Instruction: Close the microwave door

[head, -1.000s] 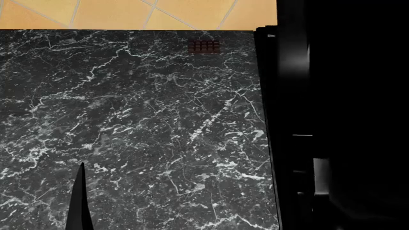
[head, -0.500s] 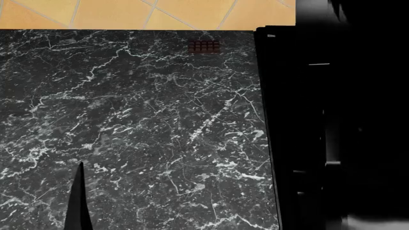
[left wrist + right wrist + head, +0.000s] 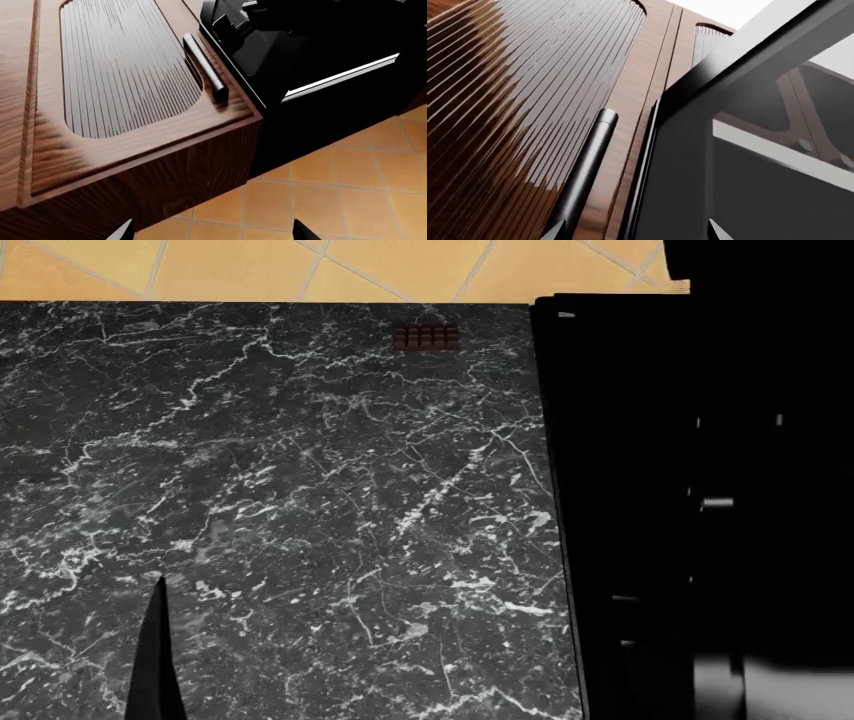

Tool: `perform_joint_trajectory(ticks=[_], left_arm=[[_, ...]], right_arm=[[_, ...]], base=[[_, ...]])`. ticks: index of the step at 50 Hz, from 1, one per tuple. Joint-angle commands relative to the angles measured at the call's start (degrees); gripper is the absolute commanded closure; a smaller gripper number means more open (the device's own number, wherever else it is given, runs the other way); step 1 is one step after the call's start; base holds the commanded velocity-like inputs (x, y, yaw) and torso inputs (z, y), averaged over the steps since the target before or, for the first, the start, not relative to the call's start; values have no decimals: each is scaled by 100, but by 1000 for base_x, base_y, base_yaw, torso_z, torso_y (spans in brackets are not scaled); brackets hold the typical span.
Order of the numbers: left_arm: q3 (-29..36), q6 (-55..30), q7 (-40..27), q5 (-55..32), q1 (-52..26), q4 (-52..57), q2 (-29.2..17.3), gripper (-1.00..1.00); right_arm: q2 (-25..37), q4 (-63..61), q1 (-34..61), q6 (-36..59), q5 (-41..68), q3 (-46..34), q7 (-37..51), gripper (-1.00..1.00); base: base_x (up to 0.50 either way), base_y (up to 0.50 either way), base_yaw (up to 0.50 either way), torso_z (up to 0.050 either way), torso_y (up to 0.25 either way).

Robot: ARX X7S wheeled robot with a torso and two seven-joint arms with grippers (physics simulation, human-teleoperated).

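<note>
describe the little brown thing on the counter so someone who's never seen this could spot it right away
Start with the black marble countertop with white veins that fills most of the head view. Follow it to its far edge, where it meets the orange tiled wall, near the black appliance on the right. There lies a chocolate bar: small, dark brown, scored into squares, and the only loose object on the stone.
</note>
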Motion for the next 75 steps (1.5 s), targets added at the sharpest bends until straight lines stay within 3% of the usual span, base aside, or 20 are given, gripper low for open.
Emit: perform_joint_trajectory(ticks=[1, 50, 75], left_arm=[[6, -79, 18, 13, 16, 138, -21, -100], [-148, -379, 88, -232, -215, 322, -159, -100], [-189, -445, 96, -327, -289, 345, -223, -100]], right_arm=[[49, 588, 29, -262, 37, 49, 119, -100], [264, 1686, 177, -716, 461, 641, 495, -100], [55, 3275, 740, -1444, 614, 604, 401, -100]], base=[[0, 0, 0, 0, 0], [0, 0, 0, 0, 0], [0, 0, 0, 0, 0]])
